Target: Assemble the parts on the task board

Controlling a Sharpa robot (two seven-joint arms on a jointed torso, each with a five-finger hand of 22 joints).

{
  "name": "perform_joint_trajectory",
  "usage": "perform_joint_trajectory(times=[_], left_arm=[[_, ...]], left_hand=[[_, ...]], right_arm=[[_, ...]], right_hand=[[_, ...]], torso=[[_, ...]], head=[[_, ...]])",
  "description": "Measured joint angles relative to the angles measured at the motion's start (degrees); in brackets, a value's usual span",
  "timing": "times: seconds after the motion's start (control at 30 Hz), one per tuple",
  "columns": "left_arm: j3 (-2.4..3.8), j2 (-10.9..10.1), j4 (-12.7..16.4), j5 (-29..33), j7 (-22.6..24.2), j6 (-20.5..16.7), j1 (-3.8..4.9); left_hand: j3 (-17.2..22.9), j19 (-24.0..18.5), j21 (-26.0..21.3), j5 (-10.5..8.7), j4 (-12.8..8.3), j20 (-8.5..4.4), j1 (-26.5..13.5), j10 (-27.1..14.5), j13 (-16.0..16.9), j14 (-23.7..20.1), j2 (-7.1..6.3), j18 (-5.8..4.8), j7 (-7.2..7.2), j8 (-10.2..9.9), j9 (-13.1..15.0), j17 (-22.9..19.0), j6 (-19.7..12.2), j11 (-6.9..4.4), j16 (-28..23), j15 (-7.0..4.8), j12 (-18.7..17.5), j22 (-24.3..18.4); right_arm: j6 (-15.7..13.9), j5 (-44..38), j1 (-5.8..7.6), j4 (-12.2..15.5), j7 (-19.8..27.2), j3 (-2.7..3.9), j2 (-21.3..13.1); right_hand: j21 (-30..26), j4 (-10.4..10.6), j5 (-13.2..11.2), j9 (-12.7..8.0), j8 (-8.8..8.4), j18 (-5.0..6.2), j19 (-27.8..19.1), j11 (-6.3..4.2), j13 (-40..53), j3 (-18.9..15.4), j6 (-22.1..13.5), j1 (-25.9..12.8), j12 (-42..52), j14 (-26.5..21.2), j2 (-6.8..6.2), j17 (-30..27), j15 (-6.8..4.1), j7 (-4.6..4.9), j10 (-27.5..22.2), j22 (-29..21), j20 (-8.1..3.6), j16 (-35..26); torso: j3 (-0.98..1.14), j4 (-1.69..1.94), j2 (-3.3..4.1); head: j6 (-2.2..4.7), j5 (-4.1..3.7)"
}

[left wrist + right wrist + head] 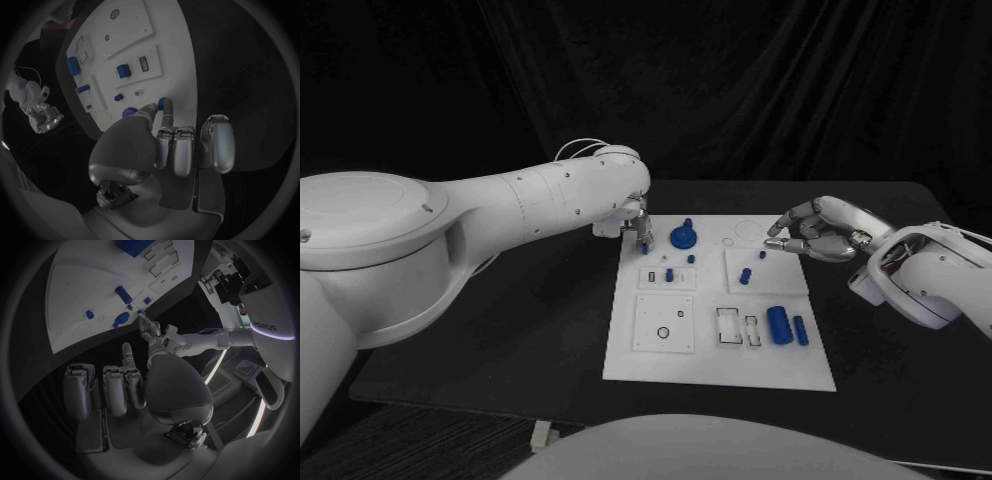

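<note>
- Black table [488,340] under a white task board [718,365], black curtain [733,80] behind.
- Blue parts on board: round knob [684,237] at far edge, two cylinders [788,326] near right edge.
- Left hand [633,222] at far-left corner, pinching a small blue peg [164,103].
- Right hand [816,232] above far-right corner, fingers curled, holding nothing.

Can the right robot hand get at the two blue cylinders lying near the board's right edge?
Probably yes. The right robot hand hovers over the board's far right corner, and nothing stands between it and the cylinders.
</note>
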Motion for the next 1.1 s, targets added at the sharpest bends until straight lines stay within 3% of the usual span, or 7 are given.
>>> perform_joint_trajectory(times=[0.23,0.53,0.73,0.77,1.1], left_arm=[[0.02,0.2,-0.2,0.0,0.2,0.0,-0.11],[0.05,0.3,-0.3,0.0,0.3,-0.2,-0.21],[0.05,0.1,0.0,-0.1,0.3,-0.5,-0.25],[0.05,0.0,0.1,-0.1,0.2,-0.6,-0.25],[0.04,-1.6,3.4,0.0,-0.3,-1.8,-0.28]], left_hand=[[3.5,0.0,-0.3,2.96,-0.8,0.0,0.6,0.0,0.0,0.0,-0.59,0.0,0.32,0.3,0.7,0.0,-0.3,0.0,0.0,0.0,0.0,0.0],[8.8,0.0,-0.2,3.71,-2.8,0.0,0.1,0.0,0.0,0.0,-1.99,0.0,0.42,1.1,1.9,0.0,-0.8,0.0,0.0,0.0,0.0,0.0],[9.3,0.0,-0.2,5.04,-2.2,0.0,0.4,0.0,0.0,0.0,-2.74,0.0,0.53,1.8,3.1,0.0,-0.9,0.0,0.0,0.0,0.0,0.0],[10.7,0.0,-0.2,5.18,-3.3,0.0,0.1,0.0,0.0,0.0,-3.04,0.0,0.56,2.0,3.2,0.0,-0.9,0.0,0.0,0.0,0.0,0.0],[11.3,0.0,-0.4,5.86,-2.8,0.0,-0.5,0.0,0.0,0.0,-3.64,0.0,0.58,3.1,4.6,0.0,-0.9,0.0,0.0,0.0,0.0,0.0]], right_arm=[[0.1,0.0,0.0,0.0,0.0,0.0,0.0],[0.2,0.0,0.0,0.0,-0.1,0.0,0.0],[0.3,0.0,0.0,-0.1,-0.1,0.0,0.0],[0.3,0.0,0.0,-0.1,-0.1,0.0,0.0],[0.5,0.0,-0.03,-0.2,-0.1,0.0,0.0]], right_hand=[[0.0,0.0,0.0,0.0,0.0,0.0,0.0,0.0,0.0,0.0,0.0,0.2,0.0,0.0,0.23,0.0,0.0,0.0,0.0,0.0,0.0,0.0],[0.0,-0.1,0.0,0.0,0.0,0.0,0.0,0.0,0.0,-0.1,0.0,0.2,0.0,0.0,0.23,0.0,0.0,0.0,0.0,0.0,0.0,0.0],[0.0,-0.2,0.0,0.0,0.0,0.0,0.0,0.0,0.0,-0.2,0.0,0.2,0.0,0.0,0.23,0.0,0.0,0.0,0.0,0.0,0.0,0.0],[0.0,-0.2,0.0,0.0,0.0,0.0,0.0,0.0,0.0,-0.2,0.0,0.2,0.0,0.0,0.25,0.0,0.0,0.0,0.0,0.0,0.0,0.0],[0.0,-0.2,0.0,0.0,0.0,0.0,0.0,0.0,0.0,-0.2,0.0,0.0,0.0,0.0,0.47,0.0,0.0,0.0,0.0,0.0,0.0,0.0]], torso=[[0.0,-0.01,0.01],[0.0,-0.01,0.02],[0.0,-0.01,0.02],[0.0,-0.01,0.02],[0.01,-0.01,0.02]], head=[[0.0,0.07],[0.0,0.06],[0.0,0.11],[0.0,0.13],[0.0,0.31]])
